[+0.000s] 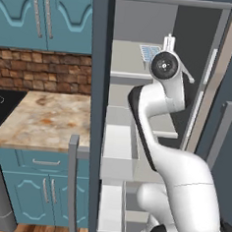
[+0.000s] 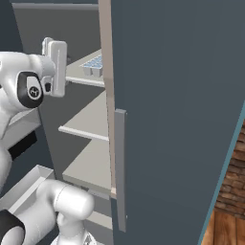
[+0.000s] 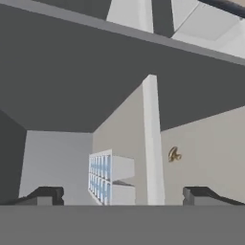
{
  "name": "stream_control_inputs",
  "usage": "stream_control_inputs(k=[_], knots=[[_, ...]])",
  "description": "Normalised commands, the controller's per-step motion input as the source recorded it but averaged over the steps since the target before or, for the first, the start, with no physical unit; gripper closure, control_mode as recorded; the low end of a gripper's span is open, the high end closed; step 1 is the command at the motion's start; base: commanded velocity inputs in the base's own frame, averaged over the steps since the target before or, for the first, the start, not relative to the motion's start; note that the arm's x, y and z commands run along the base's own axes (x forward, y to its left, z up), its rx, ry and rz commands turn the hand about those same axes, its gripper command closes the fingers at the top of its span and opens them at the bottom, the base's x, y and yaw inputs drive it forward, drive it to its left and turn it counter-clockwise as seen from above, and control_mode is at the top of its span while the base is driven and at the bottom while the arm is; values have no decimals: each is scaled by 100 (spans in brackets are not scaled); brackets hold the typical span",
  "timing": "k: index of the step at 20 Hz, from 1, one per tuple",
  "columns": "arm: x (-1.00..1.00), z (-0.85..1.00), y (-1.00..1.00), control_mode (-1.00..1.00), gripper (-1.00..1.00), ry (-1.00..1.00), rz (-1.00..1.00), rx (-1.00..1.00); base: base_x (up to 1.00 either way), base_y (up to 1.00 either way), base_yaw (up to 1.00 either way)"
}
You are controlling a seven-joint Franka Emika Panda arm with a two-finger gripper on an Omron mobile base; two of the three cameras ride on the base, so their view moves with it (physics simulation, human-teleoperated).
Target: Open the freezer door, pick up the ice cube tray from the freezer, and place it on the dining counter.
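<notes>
The freezer (image 1: 139, 90) stands with its door (image 2: 177, 119) swung wide open, the long grey bar handle (image 2: 120, 170) on the door's near edge. Inside, pale grey shelves (image 2: 88, 122) are stacked one above another. The ice cube tray (image 1: 149, 52) lies on an upper shelf — a small white tray with a grid of pale blue cubes, towards the right side of that shelf in the left base view.

The white arm (image 1: 162, 121) reaches up into the freezer at the level of that shelf. In the hand view the gripper (image 3: 127, 195) has its two dark fingertips (image 3: 45, 195) spread wide with nothing between them, and the tray sits just beyond them, apart from both tips.

To the left of the freezer a marbled counter (image 1: 43, 119) runs under teal wall cabinets (image 1: 44, 14) and a brick backsplash (image 1: 40, 70) — a black cooktop (image 1: 1, 106) is set at its far left.
</notes>
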Motion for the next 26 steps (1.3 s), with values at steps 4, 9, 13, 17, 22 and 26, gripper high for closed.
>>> stream_control_inputs(k=[4, 9, 13, 17, 22, 26], knots=[[44, 0, -11, -100, -100, 1, 0, 0, 0, 0, 0], [33, -5, -10, -100, -100, 0, 1, 0, 0, 0, 0], [39, -6, -1, -100, -100, 4, 0, 0, 0, 0, 0], [38, -9, 0, -100, -100, 7, 0, 0, 0, 0, 0], [36, -1, 0, -100, -100, 5, 0, 0, 0, 0, 0], [30, -7, 0, -100, -100, 2, 0, 0, 0, 0, 0]])
